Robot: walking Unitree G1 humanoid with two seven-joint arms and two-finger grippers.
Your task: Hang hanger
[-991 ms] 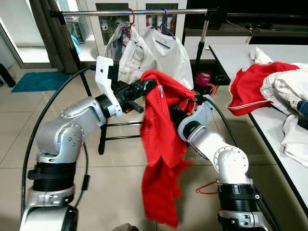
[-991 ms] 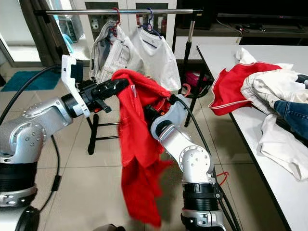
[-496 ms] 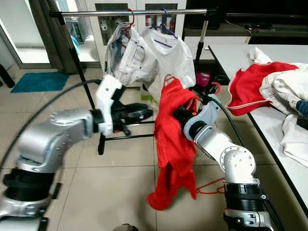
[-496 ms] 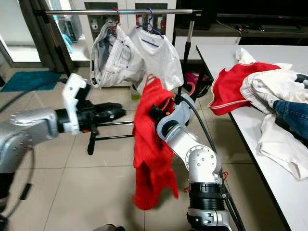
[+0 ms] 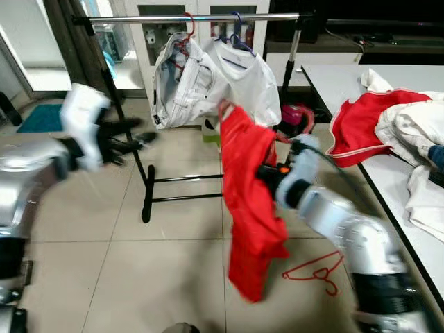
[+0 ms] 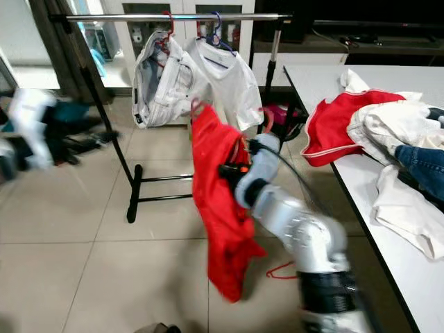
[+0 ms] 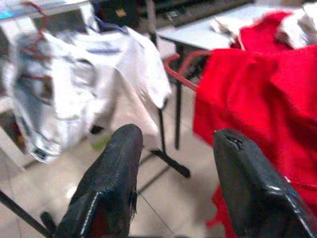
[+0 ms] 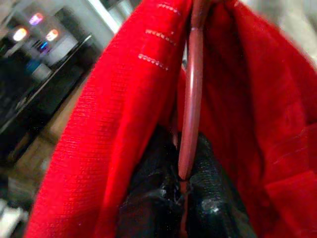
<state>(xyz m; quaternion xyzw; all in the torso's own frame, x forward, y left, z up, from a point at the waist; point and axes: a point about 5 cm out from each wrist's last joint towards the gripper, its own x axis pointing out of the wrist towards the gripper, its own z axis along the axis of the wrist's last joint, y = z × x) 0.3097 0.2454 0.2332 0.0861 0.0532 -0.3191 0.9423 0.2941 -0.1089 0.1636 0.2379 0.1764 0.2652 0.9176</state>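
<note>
Centre frame, below the rail [image 5: 208,17], the right gripper [image 8: 183,198] pinches the red hanger [image 8: 190,99] carrying a red garment [image 5: 246,187], while the left gripper [image 7: 173,183], blurred at upper left, gapes empty.

Cam setup: head pair + 2 wrist cams.
Head looks fwd/down at clothes rail [image 5: 187,18]; wrists close-up, both share red shirt [image 7: 257,94].

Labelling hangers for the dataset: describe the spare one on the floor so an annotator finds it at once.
Start at the white table on the robot's right and drop to the tiled floor beside it. There, just to the right of the hanging red garment that the right gripper holds up, lies a thin red wire hanger. Unlike the rail's hangers, it lies flat and bare.
</note>
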